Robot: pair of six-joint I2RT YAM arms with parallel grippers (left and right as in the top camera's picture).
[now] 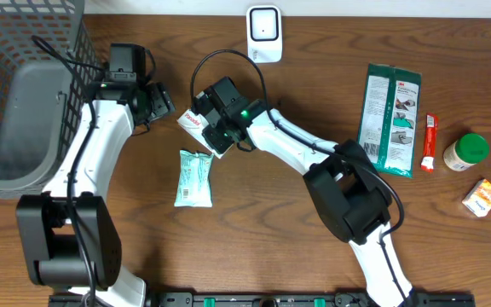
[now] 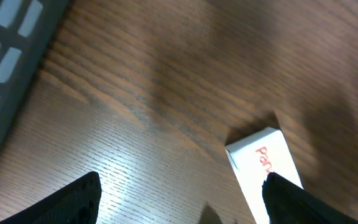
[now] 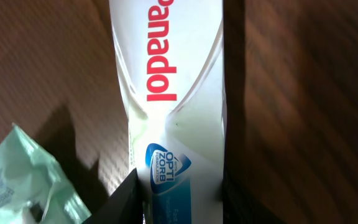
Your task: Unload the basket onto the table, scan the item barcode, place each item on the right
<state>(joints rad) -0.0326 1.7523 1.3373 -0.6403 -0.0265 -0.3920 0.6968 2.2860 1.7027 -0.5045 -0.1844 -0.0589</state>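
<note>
Glossy cardboard carton (image 3: pixel 166 93), matt wood-grain table (image 1: pixel 254 247)

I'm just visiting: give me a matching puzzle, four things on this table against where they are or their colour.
Things:
1. Panadol box
2. jar
3. plastic basket
4. barcode scanner

Descriptions:
A. white, middle of the table's far edge
B. between the fingers of the right gripper
C. green lid, right side
D. grey, far left

Pairs: 1-B, 2-C, 3-D, 4-A

Brown wood-grain table (image 1: pixel 254 247) fills view edge to edge. Dark grey mesh basket (image 1: pixel 11 51) at far left. Black rail (image 1: pixel 228 299) along near edge. Soft light from above, pale sheen on grain, short shadows.
</note>
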